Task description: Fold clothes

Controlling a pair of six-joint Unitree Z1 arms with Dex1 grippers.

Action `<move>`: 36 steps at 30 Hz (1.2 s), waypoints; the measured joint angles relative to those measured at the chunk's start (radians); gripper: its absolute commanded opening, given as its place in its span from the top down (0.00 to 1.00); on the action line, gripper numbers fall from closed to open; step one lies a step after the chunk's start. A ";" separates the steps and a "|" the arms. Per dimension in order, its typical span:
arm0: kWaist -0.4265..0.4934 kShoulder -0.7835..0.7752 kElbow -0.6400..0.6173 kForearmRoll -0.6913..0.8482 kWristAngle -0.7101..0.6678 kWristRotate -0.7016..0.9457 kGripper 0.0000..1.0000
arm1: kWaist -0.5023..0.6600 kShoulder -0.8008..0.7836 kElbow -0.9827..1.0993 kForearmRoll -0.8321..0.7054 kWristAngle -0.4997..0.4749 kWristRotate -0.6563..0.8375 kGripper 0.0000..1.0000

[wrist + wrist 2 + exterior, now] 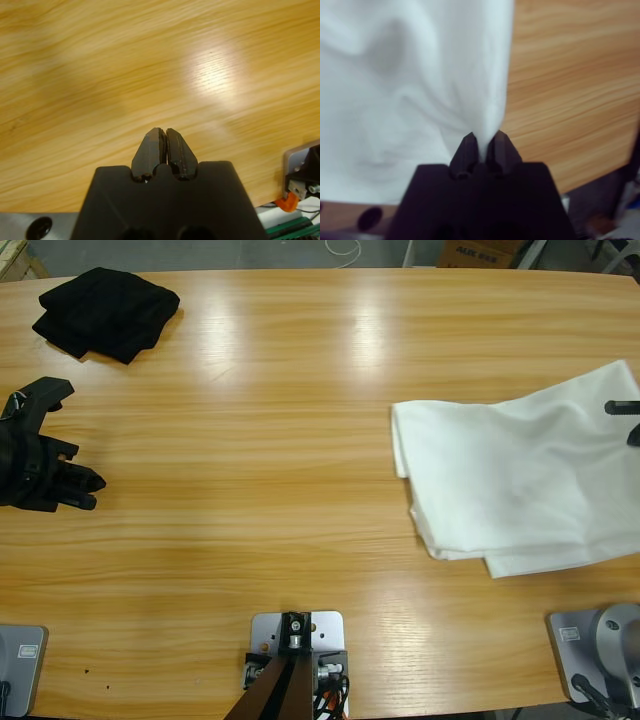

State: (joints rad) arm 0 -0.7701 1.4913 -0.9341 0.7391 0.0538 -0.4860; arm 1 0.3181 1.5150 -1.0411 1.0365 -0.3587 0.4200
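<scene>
High view: one black garment (105,312), one white T-shirt (515,475) pinched by right end effector (484,145); left end effector (164,150) closed, empty.

Both claws are matte black plastic. The left claw (165,150) has two tapered, wedge-shaped jaws with ridged inner faces, rising from a broad, flat-topped black body with notches at the jaw roots. The right claw (484,145) matches it — same pointed jaws, same blocky body. From above, the left claw (45,455) looks angular and chunky — all black.
</scene>
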 measured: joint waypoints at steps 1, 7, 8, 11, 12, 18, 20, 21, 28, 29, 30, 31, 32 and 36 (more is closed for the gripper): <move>0.000 -0.001 0.007 -0.007 0.000 -0.002 1.00 | 0.063 0.000 -0.023 0.034 -0.030 0.016 1.00; 0.000 -0.004 0.039 -0.044 0.000 -0.006 1.00 | 0.435 0.079 -0.194 0.208 -0.144 0.109 1.00; 0.000 -0.004 0.040 -0.048 0.000 -0.006 1.00 | 0.481 0.108 -0.222 0.227 -0.150 0.122 1.00; 0.000 -0.004 0.044 -0.052 0.000 -0.006 1.00 | 0.578 0.201 -0.308 0.273 -0.156 0.140 1.00; 0.000 -0.004 0.046 -0.052 0.000 -0.006 1.00 | 0.600 0.234 -0.343 0.285 -0.156 0.142 1.00; 0.000 -0.005 0.070 -0.068 0.000 -0.006 1.00 | 0.692 0.419 -0.492 0.309 -0.097 0.153 1.00; 0.000 -0.006 0.081 -0.073 0.000 -0.006 1.00 | 0.723 0.466 -0.508 0.307 -0.061 0.165 1.00; 0.000 -0.009 0.086 -0.075 0.000 -0.006 1.00 | 0.737 0.484 -0.510 0.300 -0.043 0.174 1.00; 0.000 -0.035 0.115 -0.082 0.000 -0.006 1.00 | 0.790 0.515 -0.454 0.216 0.024 0.231 1.00; 0.000 -0.035 0.117 -0.082 0.000 -0.006 1.00 | 0.792 0.515 -0.444 0.209 0.025 0.236 0.71; 0.000 -0.037 0.118 -0.082 0.000 -0.006 1.00 | 0.794 0.515 -0.436 0.201 0.026 0.245 0.28; 0.000 -0.040 0.118 -0.082 0.000 -0.006 1.00 | 0.796 0.515 -0.426 0.191 0.027 0.256 0.13; 0.000 -0.043 0.118 -0.082 0.000 -0.006 1.00 | 0.797 0.515 -0.416 0.181 0.029 0.267 0.06; 0.000 -0.059 0.123 -0.082 0.000 -0.006 1.00 | 0.806 0.523 -0.398 0.169 0.037 0.306 0.01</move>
State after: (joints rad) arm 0 -0.7701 1.4327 -0.8115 0.6575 0.0538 -0.4923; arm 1 1.1239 2.0376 -1.4394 1.2057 -0.3215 0.7262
